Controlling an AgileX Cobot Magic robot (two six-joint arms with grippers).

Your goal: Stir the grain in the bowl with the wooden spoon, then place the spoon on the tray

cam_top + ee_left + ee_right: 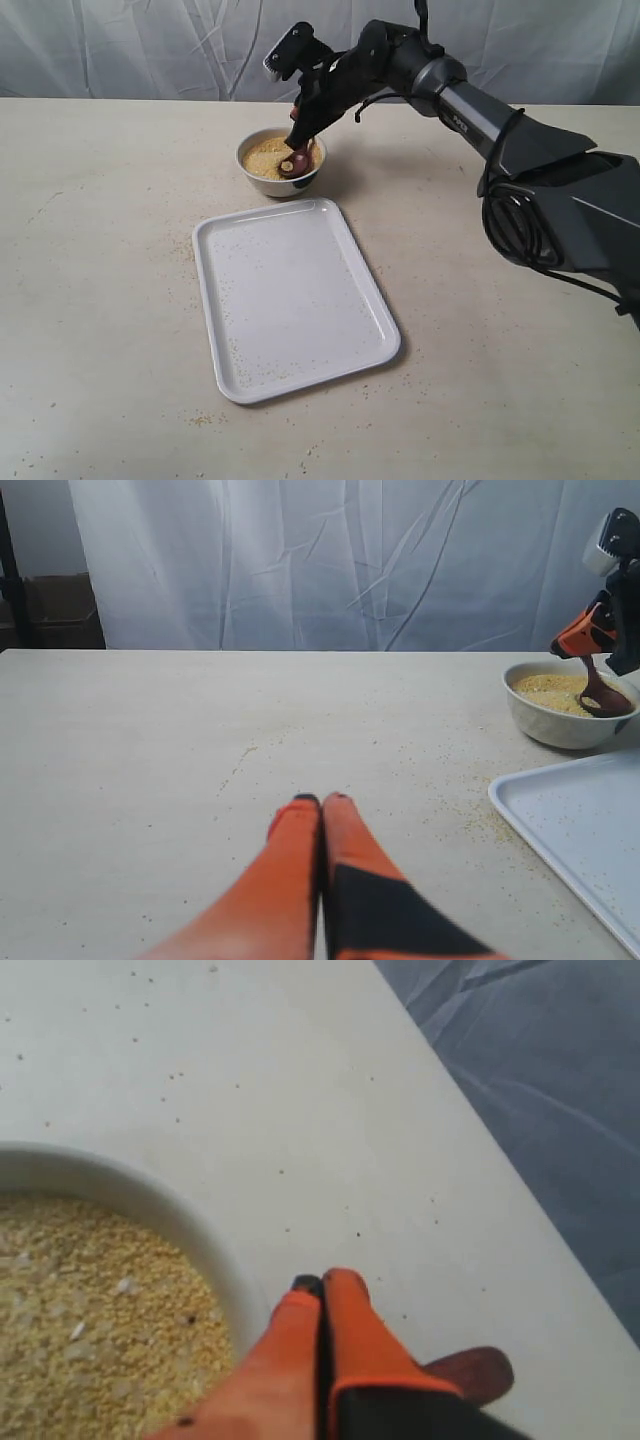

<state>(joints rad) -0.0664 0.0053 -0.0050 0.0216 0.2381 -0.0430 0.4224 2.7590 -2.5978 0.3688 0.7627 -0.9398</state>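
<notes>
The small white bowl [272,186] stands just beyond the tray's [290,300] far edge, filled with yellow grain [262,156]. My right gripper [301,127] hangs over the bowl's right side, shut beside the handle of the dark wooden spoon [294,165], whose oval end dips into the grain. In the right wrist view the fingertips [322,1282] are pressed together, the spoon's handle end [475,1372] juts out beside them, and the grain [90,1310] lies inside the bowl's rim [150,1200]. My left gripper [321,800] is shut on nothing, high over bare table, with the bowl [560,730], spoon [603,697] and tray [590,830] off to its side.
Loose grain specks lie on the tabletop [205,418] and inside the tray. A white curtain [150,50] hangs behind the table's far edge. The right arm's dark body [560,190] fills the right side of the exterior view. The left arm is out of that view.
</notes>
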